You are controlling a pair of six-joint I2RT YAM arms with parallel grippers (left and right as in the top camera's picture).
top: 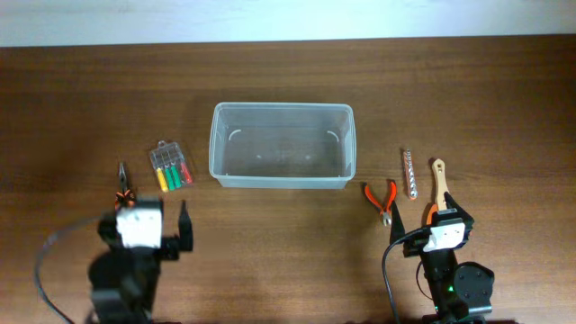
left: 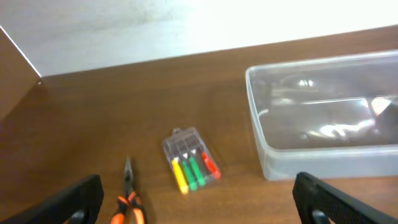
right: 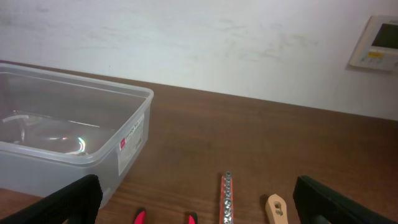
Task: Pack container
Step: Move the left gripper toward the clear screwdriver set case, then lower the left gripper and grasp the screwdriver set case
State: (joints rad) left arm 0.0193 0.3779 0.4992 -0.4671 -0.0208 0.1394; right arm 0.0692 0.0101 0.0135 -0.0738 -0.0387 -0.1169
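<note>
container (top: 282, 144) is sitting upright and open-topped mid-table (top: 504, 108), a bit toward the far edge, long sides running left-right; its interior is showing only bare plastic and glare. In the right wrist view a small label (right: 130, 147) is showing on its right end wall. Left of it, near but not touching, the screwdriver case (top: 171, 166) is lying flat with yellow, green and red handles pointing toward the robot. The orange-handled pliers (top: 122, 183) are lying further left and nearer, nose pointing away, handles running under the left arm in the overhead view. The left gripper (left: 198, 184) is hovering off the table near the front edge with jaws spread wide and nothing between them; the case is sitting ahead of it and the container ahead to its right. Right of the container, three items are lying side by side, apart from each other: red-handled pliers (top: 382, 198) closest to the tub, then a metal strip (top: 409, 174), then a wooden-handled tool (top: 438, 183), whose near end is disappearing under the right arm. The right gripper (right: 198, 186) is hanging over that group, jaws also wide apart and gripping nothing; the strip is lying roughly between the fingers' line of view. A white wall (right: 186, 43) is running behind the table, with a wall panel (right: 376, 42) at upper right.
</note>
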